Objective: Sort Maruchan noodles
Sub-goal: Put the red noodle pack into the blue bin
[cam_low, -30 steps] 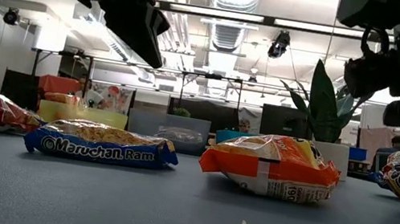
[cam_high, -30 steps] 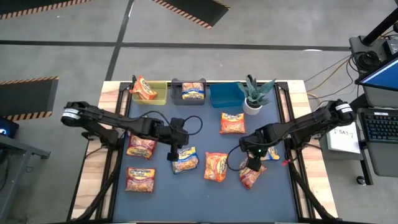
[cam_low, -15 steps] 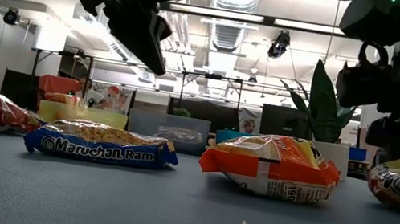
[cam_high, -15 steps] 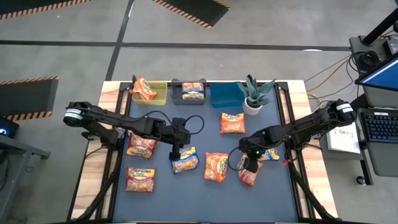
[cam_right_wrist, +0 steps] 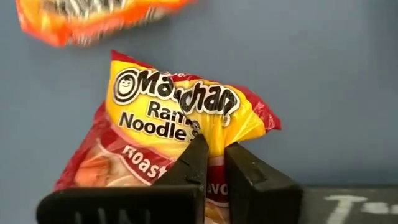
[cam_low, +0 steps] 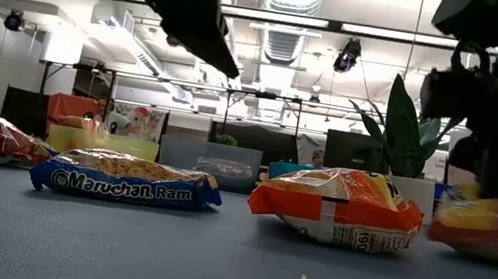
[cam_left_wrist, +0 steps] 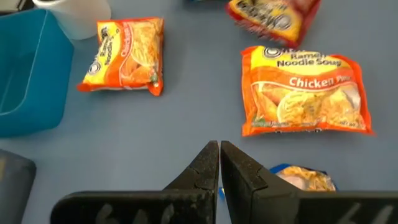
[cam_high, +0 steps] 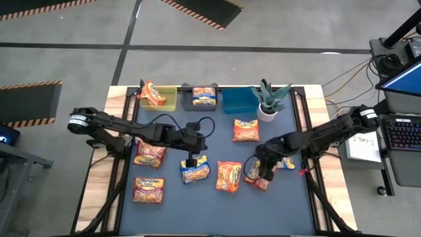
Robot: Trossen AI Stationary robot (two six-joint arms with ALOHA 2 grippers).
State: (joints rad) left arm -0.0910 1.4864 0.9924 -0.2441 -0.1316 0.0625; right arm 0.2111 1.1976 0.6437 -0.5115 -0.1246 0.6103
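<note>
Red noodle packet [cam_right_wrist: 180,124] pinched in right gripper [cam_right_wrist: 214,158], apparently just off table

My left arm reaches in toward the middle, its gripper [cam_left_wrist: 219,163] shut with fingers pressed together and pointing down — my right arm stretches in from the far side, gripper [cam_right_wrist: 213,160] low, fingers pinched closed.

A robotics lab or workshop: concrete floor with hazard-striped mats [cam_high: 200,9] at twelve o'clock, exposed ceiling ducts [cam_low: 292,5], laptop [cam_high: 402,79] at three o'clock.
</note>
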